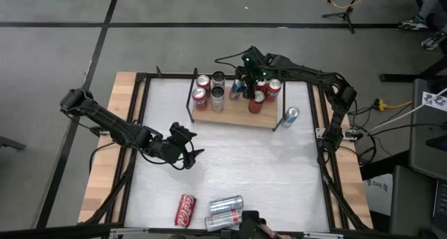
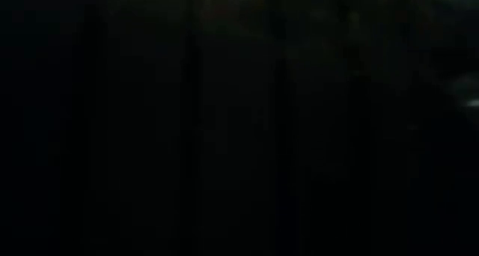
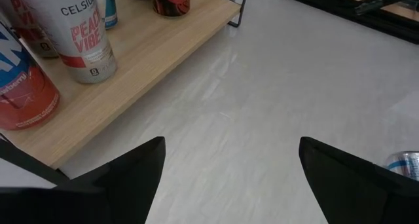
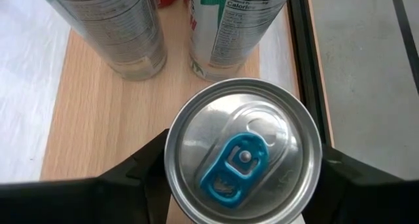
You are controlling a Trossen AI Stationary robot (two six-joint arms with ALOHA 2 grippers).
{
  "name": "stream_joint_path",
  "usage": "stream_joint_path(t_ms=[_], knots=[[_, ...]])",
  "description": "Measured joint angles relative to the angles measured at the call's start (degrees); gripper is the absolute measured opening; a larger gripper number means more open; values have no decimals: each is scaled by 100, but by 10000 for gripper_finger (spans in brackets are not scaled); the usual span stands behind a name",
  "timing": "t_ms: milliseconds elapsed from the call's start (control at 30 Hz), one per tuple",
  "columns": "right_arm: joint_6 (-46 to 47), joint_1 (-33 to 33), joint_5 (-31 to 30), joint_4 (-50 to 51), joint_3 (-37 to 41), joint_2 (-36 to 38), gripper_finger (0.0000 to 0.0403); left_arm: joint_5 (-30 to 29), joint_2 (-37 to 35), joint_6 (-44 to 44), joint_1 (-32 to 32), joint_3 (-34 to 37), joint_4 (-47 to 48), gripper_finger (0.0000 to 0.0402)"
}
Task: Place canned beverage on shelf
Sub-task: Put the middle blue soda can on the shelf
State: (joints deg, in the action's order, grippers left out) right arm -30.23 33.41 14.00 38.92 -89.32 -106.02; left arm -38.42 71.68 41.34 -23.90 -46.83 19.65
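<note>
The shelf [image 1: 234, 117], a light wooden board with black rod brackets, stands at the table's far middle and carries several upright cans [image 1: 217, 98]. My right gripper [image 1: 241, 84] is over the shelf's right half, shut on a silver can with a blue tab [image 4: 242, 157]. Under that can shows the board [image 4: 98, 119], with two tall cans [image 4: 131, 27] standing just beyond. My left gripper [image 1: 190, 149] hovers open over the table's left middle. In its wrist view nothing lies between its fingers [image 3: 229, 178]. The low view is dark. My right gripper pinches the can between its two fingers, one on each side of the wall just below the top rim [image 4: 171, 168]. The fingers slant down from above. The can is upright, top up. Its own body hides its base, so whether it rests on the board cannot be told.
A blue can [image 1: 290, 115] stands on the table right of the shelf. A red can [image 1: 185, 209] and two silver cans [image 1: 225, 204] lie near the front edge. Black frame rails [image 1: 323, 127] run along the table's sides. White tabletop [image 1: 258, 169] stretches between shelf and front cans.
</note>
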Motion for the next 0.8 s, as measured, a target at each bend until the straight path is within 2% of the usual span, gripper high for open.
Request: stream_joint_path(t_ms=[400, 800], knots=[[-31, 0, -89, -54, 0, -7, 282, -1, 0, 0, 0, 0, 1, 343], [-32, 0, -198, -158, 0, 8, 286, -1, 0, 11, 0, 0, -7, 344]])
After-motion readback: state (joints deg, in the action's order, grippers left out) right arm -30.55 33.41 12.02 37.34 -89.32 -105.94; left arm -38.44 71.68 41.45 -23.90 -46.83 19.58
